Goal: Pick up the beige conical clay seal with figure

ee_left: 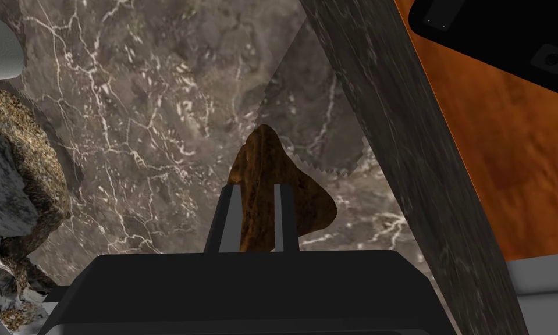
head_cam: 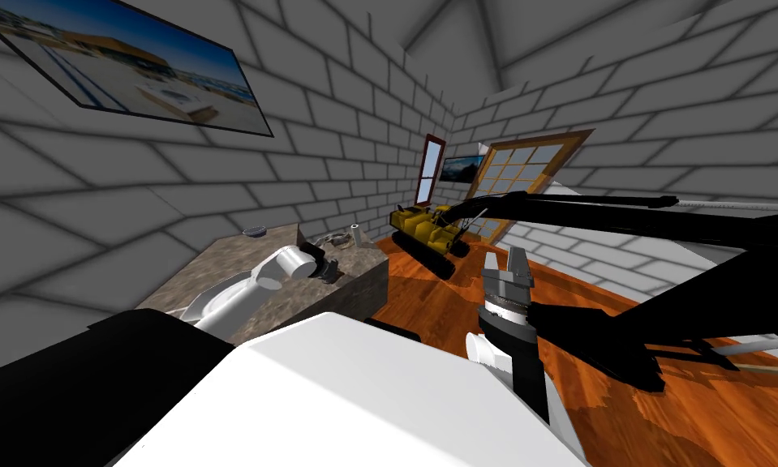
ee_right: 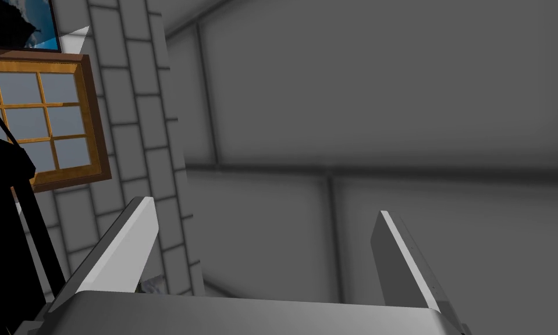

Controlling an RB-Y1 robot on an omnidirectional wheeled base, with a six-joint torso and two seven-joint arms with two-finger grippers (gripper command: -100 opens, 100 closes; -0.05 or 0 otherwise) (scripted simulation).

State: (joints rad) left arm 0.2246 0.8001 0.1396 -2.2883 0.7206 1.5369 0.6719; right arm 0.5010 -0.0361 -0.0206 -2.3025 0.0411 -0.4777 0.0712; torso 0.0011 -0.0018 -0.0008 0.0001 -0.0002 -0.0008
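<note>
The left gripper [ee_left: 255, 195] is narrow, its two fingers closed on the brown cone-shaped seal [ee_left: 261, 154]. The seal is over the marble counter [ee_left: 155, 104], near the counter's edge. The right gripper [head_cam: 505, 261] is wide, beside the counter.

white forearm [head_cam: 241, 296], dark joints [head_cam: 317, 261], grey fingers [ee_left: 283, 218], dark left end effector [ee_left: 255, 187]

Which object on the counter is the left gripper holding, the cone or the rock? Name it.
The brown cone, pinched by the left gripper on the marble counter; the mottled rock lies aside, untouched.
</note>
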